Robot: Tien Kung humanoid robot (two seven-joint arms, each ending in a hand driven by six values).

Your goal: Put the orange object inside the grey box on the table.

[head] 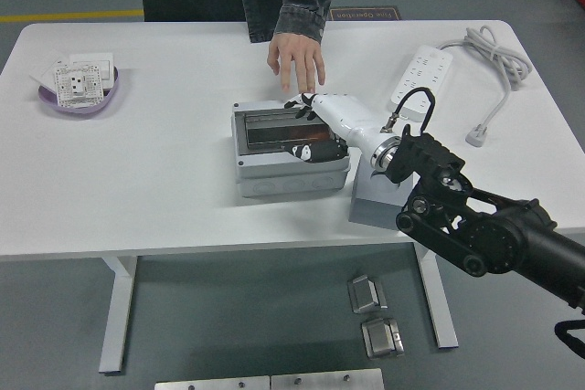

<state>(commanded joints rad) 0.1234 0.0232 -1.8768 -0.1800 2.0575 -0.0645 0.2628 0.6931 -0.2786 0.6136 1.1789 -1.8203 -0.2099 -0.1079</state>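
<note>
Task near its end, by the look of it: right hand (pixel 315 130) reaching over grey box (pixel 288 145) from the right, dark fingers spread above its top. Orange object (pixel 315 145) only partly visible under those fingers, down inside the box (not held; hand reads as open). Left to do, likely: pulling clear. Left arm nowhere in view. Person's hand (pixel 295 58) hovering just beyond the box's far edge, touching nothing. White table (pixel 164 189); purple dish (pixel 78 98) with white socket parts far left, power strip (pixel 420 75) with coiled cable far right, small grey block (pixel 377 203) beside the box. Grey floor below, metal brackets (pixel 375 317) lying on it.
</note>
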